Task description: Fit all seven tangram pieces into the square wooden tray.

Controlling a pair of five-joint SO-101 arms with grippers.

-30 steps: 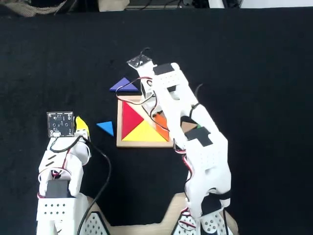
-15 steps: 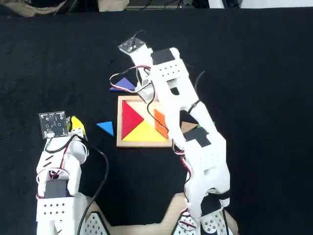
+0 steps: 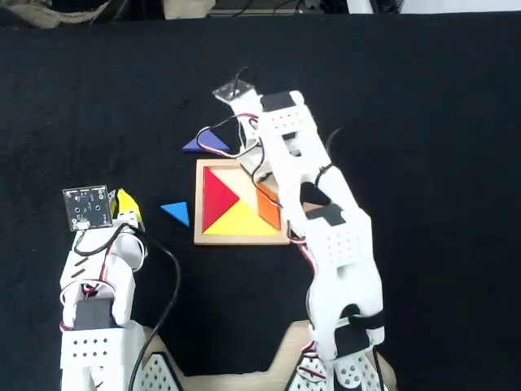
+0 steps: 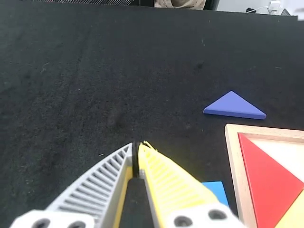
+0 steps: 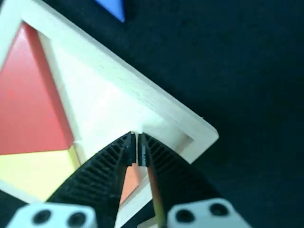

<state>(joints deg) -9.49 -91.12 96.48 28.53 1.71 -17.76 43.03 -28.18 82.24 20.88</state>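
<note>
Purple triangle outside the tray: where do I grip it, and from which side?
The purple triangle lies flat on the cloth, clear of the tray, so probably come straight down. Pinch across its middle: one jaw on the long edge facing the tray, the other at the opposite corner.

The black table (image 3: 423, 122) is carrying the wooden tray (image 3: 241, 239). A purple triangle (image 3: 203, 145) is lying just beyond the tray's far edge, and a blue triangle (image 3: 176, 213) is lying beside the tray.

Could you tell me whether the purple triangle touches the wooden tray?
Apart: the left wrist view shows black cloth between the purple triangle and the wooden tray.
</note>
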